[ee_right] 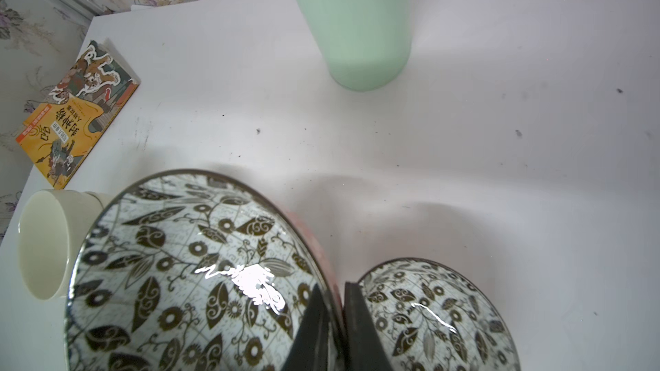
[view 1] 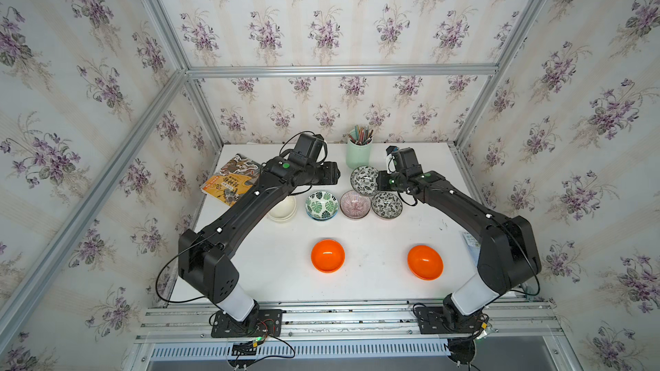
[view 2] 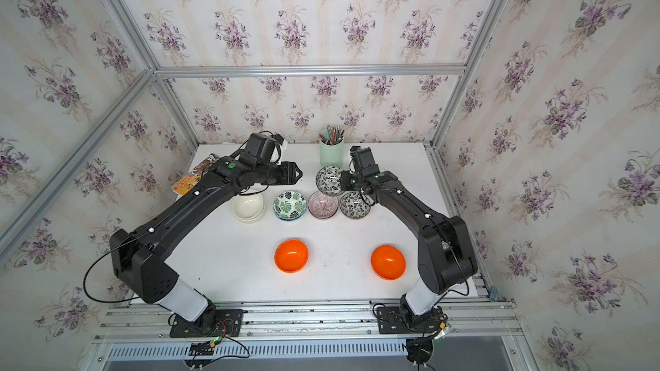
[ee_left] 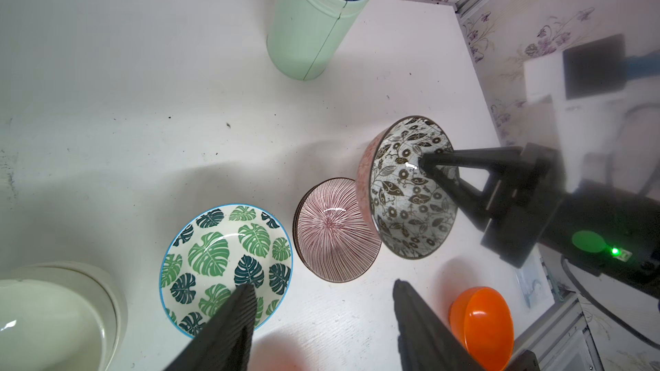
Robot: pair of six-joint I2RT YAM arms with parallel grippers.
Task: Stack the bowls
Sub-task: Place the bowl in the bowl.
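Note:
My right gripper (ee_right: 335, 294) is shut on the rim of a black-and-white floral bowl (ee_right: 185, 273), which hangs tilted above the table (view 1: 364, 180). A matching floral bowl (view 1: 386, 205) rests just below it. To its left, in a row, stand a purple striped bowl (view 1: 355, 204), a green-leaf bowl (view 1: 321, 205) and cream bowls (view 2: 249, 207) nested together. Two orange bowls (view 1: 327, 255) (view 1: 425, 262) lie apart near the front. My left gripper (ee_left: 323, 289) is open and empty, hovering behind the leaf bowl (ee_left: 225, 265).
A mint-green pencil cup (view 1: 358, 153) stands at the back, close behind the lifted bowl. A book (view 1: 232, 180) lies at the back left, partly under my left arm. Aluminium frame rails and wallpapered walls close in the table on three sides.

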